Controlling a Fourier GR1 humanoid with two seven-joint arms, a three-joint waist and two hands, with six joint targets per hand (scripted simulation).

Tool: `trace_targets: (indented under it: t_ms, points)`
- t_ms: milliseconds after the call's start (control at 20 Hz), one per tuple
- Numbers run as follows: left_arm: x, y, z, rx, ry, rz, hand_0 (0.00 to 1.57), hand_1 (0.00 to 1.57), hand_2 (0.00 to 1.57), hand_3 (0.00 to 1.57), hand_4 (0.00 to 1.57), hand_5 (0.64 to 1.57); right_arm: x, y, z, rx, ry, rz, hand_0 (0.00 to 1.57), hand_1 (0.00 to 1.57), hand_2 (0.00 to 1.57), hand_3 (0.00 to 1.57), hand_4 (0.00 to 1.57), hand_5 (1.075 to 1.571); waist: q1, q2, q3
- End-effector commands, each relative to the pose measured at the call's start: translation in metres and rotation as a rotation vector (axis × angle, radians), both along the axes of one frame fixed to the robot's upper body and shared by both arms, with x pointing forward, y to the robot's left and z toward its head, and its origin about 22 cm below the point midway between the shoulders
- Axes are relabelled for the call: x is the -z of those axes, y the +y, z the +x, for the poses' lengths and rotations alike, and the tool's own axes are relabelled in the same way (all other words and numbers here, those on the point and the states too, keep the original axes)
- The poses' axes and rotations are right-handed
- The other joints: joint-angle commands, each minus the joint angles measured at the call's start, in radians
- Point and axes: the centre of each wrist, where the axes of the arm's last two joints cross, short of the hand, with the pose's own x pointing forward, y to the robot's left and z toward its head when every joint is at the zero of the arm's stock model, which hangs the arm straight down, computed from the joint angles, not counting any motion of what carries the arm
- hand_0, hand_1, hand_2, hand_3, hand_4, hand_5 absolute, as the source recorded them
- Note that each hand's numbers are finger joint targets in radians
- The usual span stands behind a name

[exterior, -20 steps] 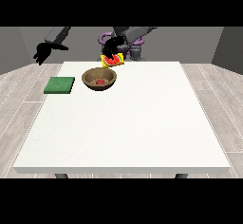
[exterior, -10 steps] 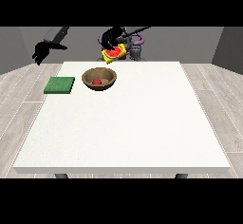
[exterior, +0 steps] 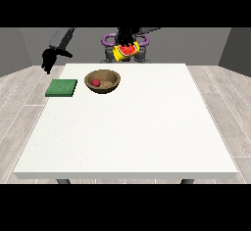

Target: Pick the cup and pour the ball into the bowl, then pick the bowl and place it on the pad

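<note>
Two robot hands up near the far edge of the worktop, each with a different job. Robot hand at the view's right closed around the cup, gripping it from above and holding it in the air beyond the worktop's back edge, close to the robot's body and well apart from the bowl. Cup yellow, with a red-and-green patch facing the camera; exact tilt hard to read. Probably kept off to that side simply because emptied, judging by the ball lying inside the bowl, on its left half. Bowl upright on the worktop near the far left corner, touched by neither robot hand, just beside the green pad but not on it; only a short sideways trip between the two, hence a sensible spot for the pour. Pad flat on the worktop at the left edge, nothing on it. Robot hand at the view's left hanging in the air past the worktop's far left corner, above and behind the pad, touching nothing; open or closed impossible to tell from here. Likely waiting there as the nearer one for the bowl. Pouring step judged done; bowl pick and placement not yet begun. Next move, as a guess: getting the cup out of the way or set down, then reaching for the bowl's rim and keeping it level, so as not to spill the ball on the way to the pad.
</note>
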Motion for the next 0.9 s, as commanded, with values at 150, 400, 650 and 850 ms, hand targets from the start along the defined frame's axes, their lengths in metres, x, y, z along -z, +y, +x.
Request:
trace_targets:
  t_ms: [150, 400, 650, 850]
  points:
    - [-0.01, 0.085, 0.024, -0.12, 0.068, -0.517, 0.37, 0.37, 1.57, 1.57, 0.86, 1.568, -0.012, -0.006, 0.004, 0.052, -0.018, 0.008, 0.0, 0.0, 0.0, 0.0, 0.48, 1.561, 0.085, 0.049, -0.0027]
    - [-0.014, 0.1, 0.027, -0.024, 0.199, -0.899, 1.24, 1.24, 1.57, 1.24, 0.91, 1.546, -0.018, 0.017, 0.023, 0.065, -0.099, 0.047, 0.0, 0.0, 0.0, 0.0, 0.22, 1.565, 0.101, 0.175, -0.0046]
    - [-0.008, 0.115, 0.026, 0.129, 0.277, -1.165, 0.78, 0.78, 0.7, 0.09, 0.86, 1.531, -0.019, 0.031, 0.03, 0.037, -0.127, 0.083, 0.0, 0.0, 0.0, 0.0, 0.38, 1.569, 0.076, 0.262, -0.0028]
    - [0.018, 0.133, 0.027, 0.13, 0.308, -1.329, 0.0, 0.0, 0.0, 0.0, 0.4, 1.548, -0.036, 0.06, 0.052, -0.045, -0.133, 0.066, 0.0, 0.0, 0.0, 0.0, 0.42, 1.566, 0.022, 0.283, -0.001]
